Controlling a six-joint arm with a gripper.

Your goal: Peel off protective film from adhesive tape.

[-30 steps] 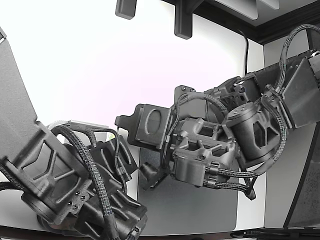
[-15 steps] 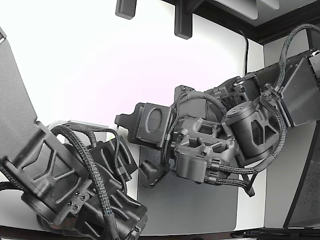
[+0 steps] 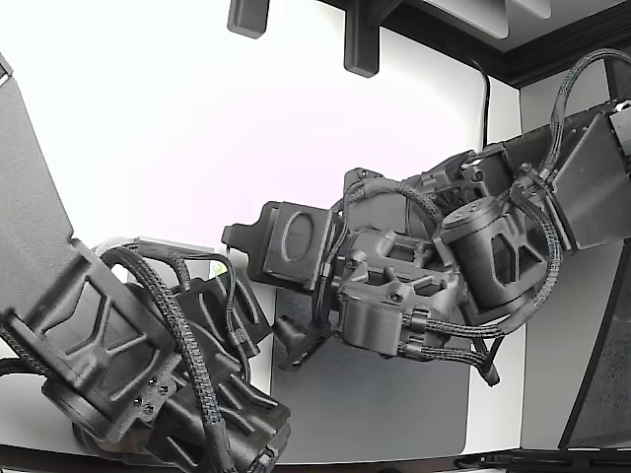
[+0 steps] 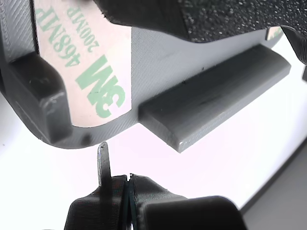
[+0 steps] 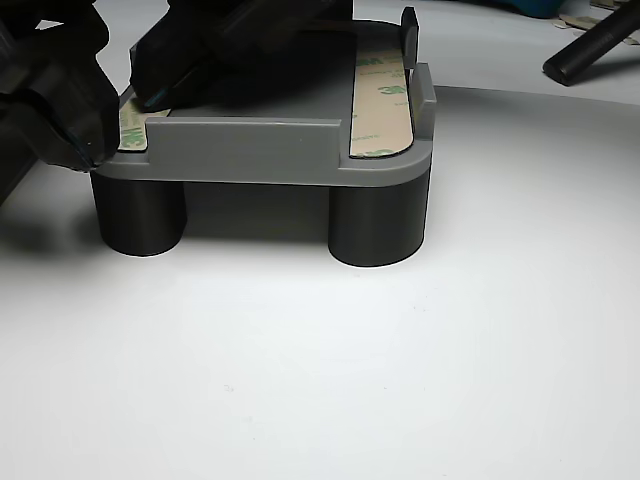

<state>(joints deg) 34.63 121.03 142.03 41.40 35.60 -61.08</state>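
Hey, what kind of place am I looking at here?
Probably a robotics lab bench: two cabled arms over a grey mat, and a printed grey fixture carrying 3M liner strips on a white table.

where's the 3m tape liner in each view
exterior view: not visible, the arms cover the part.
wrist view: the tape liner lies flat on the gray part, beside its raised bar.
other view: a liner strip on the part's top.
shared landmark: the gray part.

Matt grey plastic fixture (image 5: 250,150), paper film (image 5: 382,100)
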